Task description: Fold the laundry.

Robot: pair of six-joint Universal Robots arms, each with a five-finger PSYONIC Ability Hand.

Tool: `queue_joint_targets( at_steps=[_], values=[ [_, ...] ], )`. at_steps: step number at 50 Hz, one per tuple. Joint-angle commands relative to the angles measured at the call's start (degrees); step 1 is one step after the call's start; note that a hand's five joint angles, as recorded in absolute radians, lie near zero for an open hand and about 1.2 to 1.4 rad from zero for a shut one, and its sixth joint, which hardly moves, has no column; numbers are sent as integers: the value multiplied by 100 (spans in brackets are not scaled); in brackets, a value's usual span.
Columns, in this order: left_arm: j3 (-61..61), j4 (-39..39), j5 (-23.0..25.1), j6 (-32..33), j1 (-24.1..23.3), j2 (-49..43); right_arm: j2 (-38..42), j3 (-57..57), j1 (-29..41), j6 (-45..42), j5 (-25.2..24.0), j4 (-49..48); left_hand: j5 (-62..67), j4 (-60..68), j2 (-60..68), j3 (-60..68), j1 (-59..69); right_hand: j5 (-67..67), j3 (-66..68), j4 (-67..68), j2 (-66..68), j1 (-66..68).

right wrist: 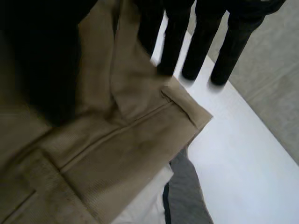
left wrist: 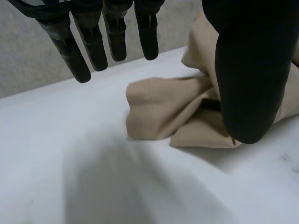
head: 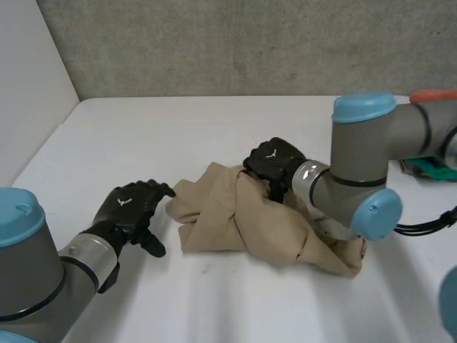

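Observation:
A crumpled beige garment (head: 243,225) lies in a heap at the middle of the table. My left hand (head: 134,207) hovers above the table just beside its near-left end, apart from it. In its wrist view the left fingers (left wrist: 96,44) are straight and the thumb (left wrist: 250,79) stands wide, with the beige garment (left wrist: 161,109) beyond the fingertips. My right hand (head: 275,163) sits on the heap's far edge. Its fingers (right wrist: 201,44) are straight, tips at a hemmed edge of the garment (right wrist: 126,140). The thumb (right wrist: 44,70) lies over the cloth.
The white table (head: 214,128) ends at a grey wall behind and a white side wall on the left. A green object (head: 434,168) and an orange one (head: 437,94) lie at the far right. Grey and white lining (right wrist: 182,198) shows under the beige cloth.

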Motion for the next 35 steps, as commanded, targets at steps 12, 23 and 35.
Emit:
queue_joint_targets(
  at_steps=[12, 23, 35],
  values=[
    [963, 421, 497, 35, -390, -1561, -2243, 977, 16, 66, 20, -217, 91, 37, 0, -10, -191, 4269, 4108, 4241, 4060, 4100],
    [1904, 439, 146, 114, -619, -1626, -3034, 1373, -439, 13, 248, -164, 6195, 6141, 6104, 6094, 5913, 4269, 4108, 4241, 4060, 4100],
    [2458, 325, -171, 246, -479, 853, -4404, 1427, -932, -22, 284, 195, 6195, 6141, 6104, 6094, 5913, 4269, 4108, 4241, 4060, 4100]
  ],
)
